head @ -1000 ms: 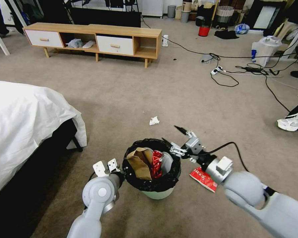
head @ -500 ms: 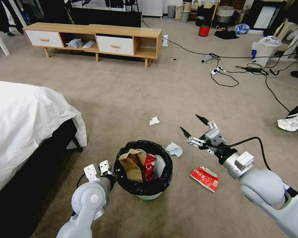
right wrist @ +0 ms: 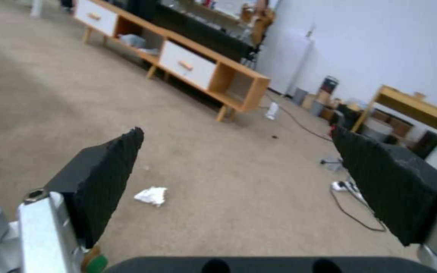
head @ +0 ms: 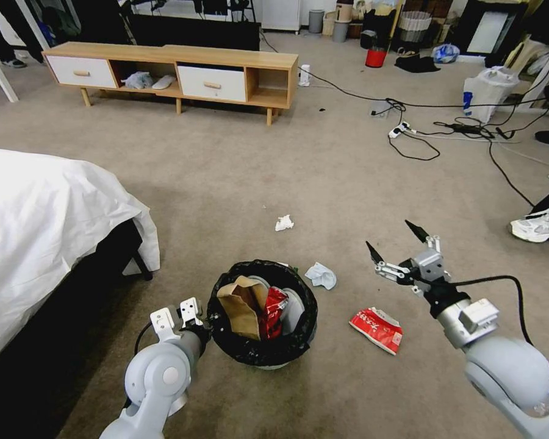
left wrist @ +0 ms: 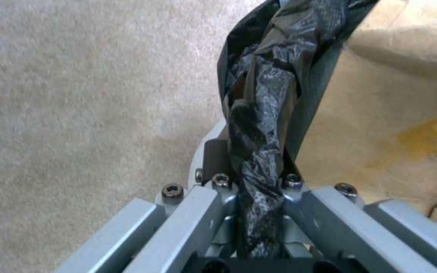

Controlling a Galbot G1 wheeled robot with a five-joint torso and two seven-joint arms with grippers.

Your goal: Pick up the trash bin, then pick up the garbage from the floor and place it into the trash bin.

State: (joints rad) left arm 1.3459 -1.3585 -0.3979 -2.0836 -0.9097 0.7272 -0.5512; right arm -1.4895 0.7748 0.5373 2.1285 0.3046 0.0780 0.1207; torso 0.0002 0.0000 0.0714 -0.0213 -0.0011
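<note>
The trash bin (head: 261, 322) sits low in the head view, between the two arms, its black bag (head: 250, 350) folded over the rim. Inside it are a crumpled brown paper bag (head: 241, 306) and something red (head: 273, 310). The left gripper (head: 208, 319) is clamped on the bin's rim, and in the left wrist view the black bag (left wrist: 259, 125) is pinched between its fingers (left wrist: 213, 161). The right gripper (head: 394, 241) hovers above the floor (head: 238, 183) to the bin's right with its jaws spread wide and nothing between them (the dark pads (right wrist: 104, 178) stand well apart). Near the bin lie a crumpled tissue (head: 321, 275), another tissue (head: 283, 222) farther off, and a red-and-white carton (head: 376, 329).
</note>
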